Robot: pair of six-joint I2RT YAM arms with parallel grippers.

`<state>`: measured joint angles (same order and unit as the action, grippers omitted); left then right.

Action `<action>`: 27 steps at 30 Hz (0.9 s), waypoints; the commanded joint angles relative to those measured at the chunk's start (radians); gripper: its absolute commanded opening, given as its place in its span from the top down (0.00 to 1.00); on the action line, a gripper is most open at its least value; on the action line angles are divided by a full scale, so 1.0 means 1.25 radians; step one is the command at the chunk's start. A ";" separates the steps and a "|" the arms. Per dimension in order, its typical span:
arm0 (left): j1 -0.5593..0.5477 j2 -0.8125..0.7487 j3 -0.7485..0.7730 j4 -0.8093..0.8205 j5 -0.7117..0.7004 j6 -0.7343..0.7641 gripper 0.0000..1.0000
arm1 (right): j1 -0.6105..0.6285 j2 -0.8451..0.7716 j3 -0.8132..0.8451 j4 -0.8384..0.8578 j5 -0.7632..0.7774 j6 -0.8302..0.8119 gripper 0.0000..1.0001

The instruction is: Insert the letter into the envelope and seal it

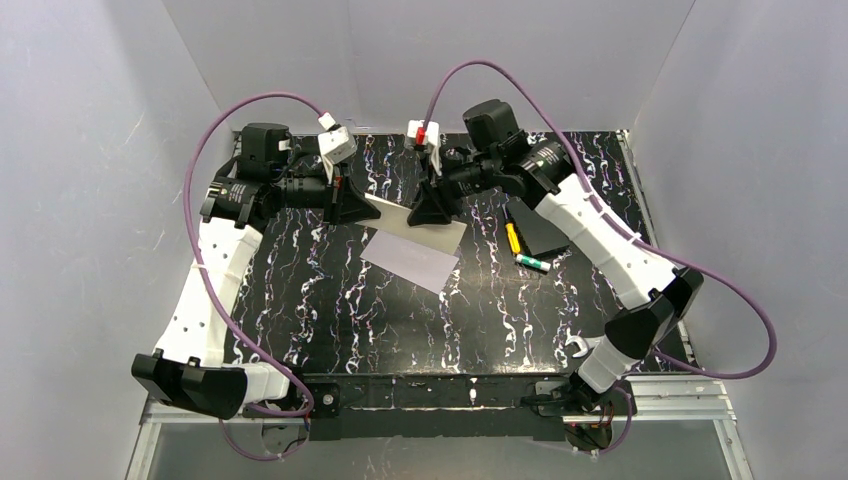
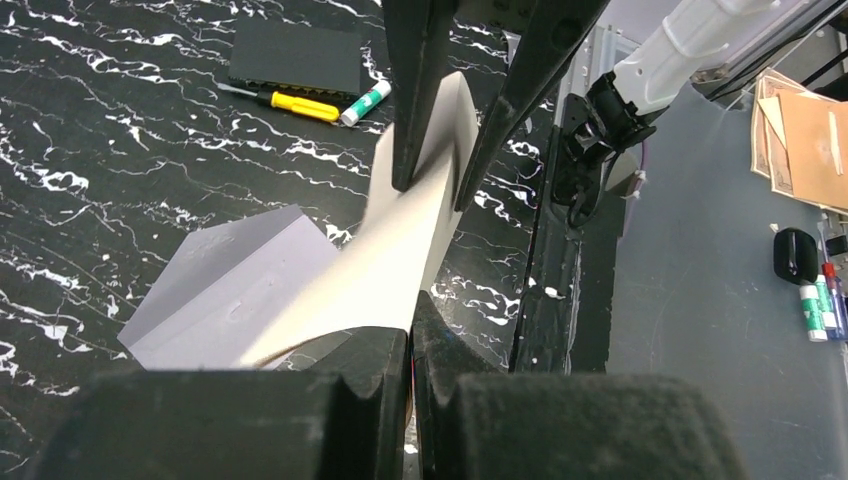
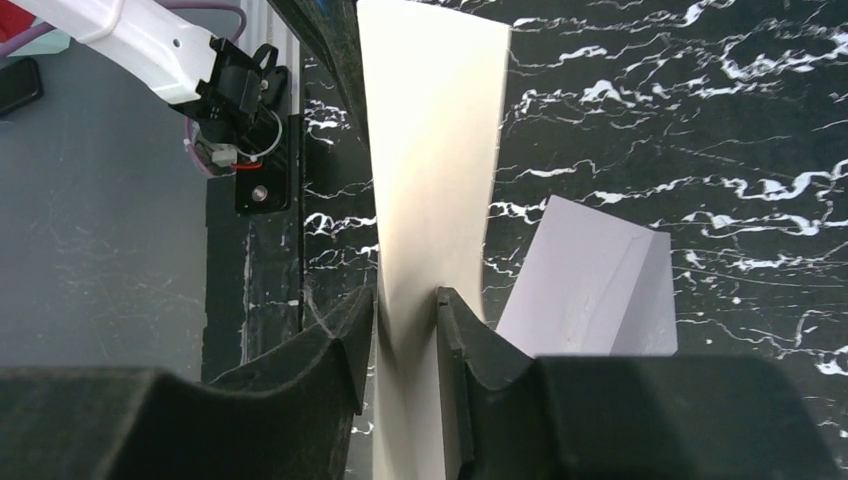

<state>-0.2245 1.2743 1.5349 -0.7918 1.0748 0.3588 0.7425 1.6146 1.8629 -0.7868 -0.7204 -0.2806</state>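
**A:** Where is the letter [image 1: 400, 214]?

**B:** Off the table [image 1: 400, 320]. It hangs in the air toward 12 o'clock of the black marbled top, strung between the two arms. It is a cream sheet, and both wrist views show it twisted along its length.

**A:** Who has hold of it?

**B:** The left jaws are pressed together on its 9 o'clock end, and the left wrist view shows the paper running straight into the slit between them. The left arm [image 1: 225, 262] reaches in from 9 o'clock.

**A:** And the right jaws?

**B:** They sit toward the sheet's 3 o'clock end, slightly spread, with one finger on each side of the paper and the sheet standing in the gap. I cannot tell whether the pads touch it. The right arm [image 1: 610, 240] comes in from 3 o'clock.

**A:** Where is the envelope [image 1: 412, 260]?

**B:** Flat on the table just at 6 o'clock of the letter, partly under it in the top view. It is pale lavender-white, and the left wrist view shows a pointed end. The letter is outside it.

**A:** Is there anything else on the table?

**B:** At 3 o'clock of the envelope lies a flat black box [image 1: 547, 232]. Along the box's 9 o'clock edge is a yellow-handled screwdriver [image 1: 512, 237]. At its 6 o'clock corner is a small white tube with a green cap [image 1: 533, 263].
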 commanded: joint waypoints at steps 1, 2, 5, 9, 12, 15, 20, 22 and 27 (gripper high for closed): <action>0.003 -0.002 0.034 -0.026 -0.012 0.028 1.00 | 0.015 0.019 0.044 -0.036 -0.013 0.011 0.65; 0.003 -0.001 0.037 -0.027 -0.011 0.027 1.00 | 0.018 0.022 0.046 -0.038 -0.013 0.011 0.67; 0.003 -0.003 0.041 -0.024 -0.010 0.029 1.00 | 0.024 0.033 0.057 -0.046 -0.013 0.011 0.73; 0.003 -0.006 0.037 -0.028 -0.035 0.027 1.00 | 0.026 0.038 0.081 -0.040 0.021 0.044 0.91; 0.003 -0.016 0.042 -0.027 -0.106 -0.015 0.79 | 0.026 0.038 0.104 -0.033 0.044 0.075 0.98; 0.003 -0.048 0.023 0.014 -0.240 -0.079 0.39 | 0.024 0.020 0.083 0.010 0.101 0.107 0.99; 0.010 -0.105 -0.039 0.161 -0.539 -0.247 0.13 | 0.023 -0.071 -0.076 0.281 0.306 0.285 0.99; 0.017 -0.112 -0.042 0.196 -0.563 -0.332 0.06 | 0.023 -0.126 -0.191 0.447 0.356 0.390 0.99; 0.022 -0.106 -0.030 0.304 -0.383 -0.545 0.09 | 0.023 -0.214 -0.348 0.771 0.469 0.572 0.99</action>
<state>-0.1993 1.1519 1.4918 -0.5686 0.5091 -0.0494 0.7727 1.4368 1.5028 -0.2871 -0.3050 0.1844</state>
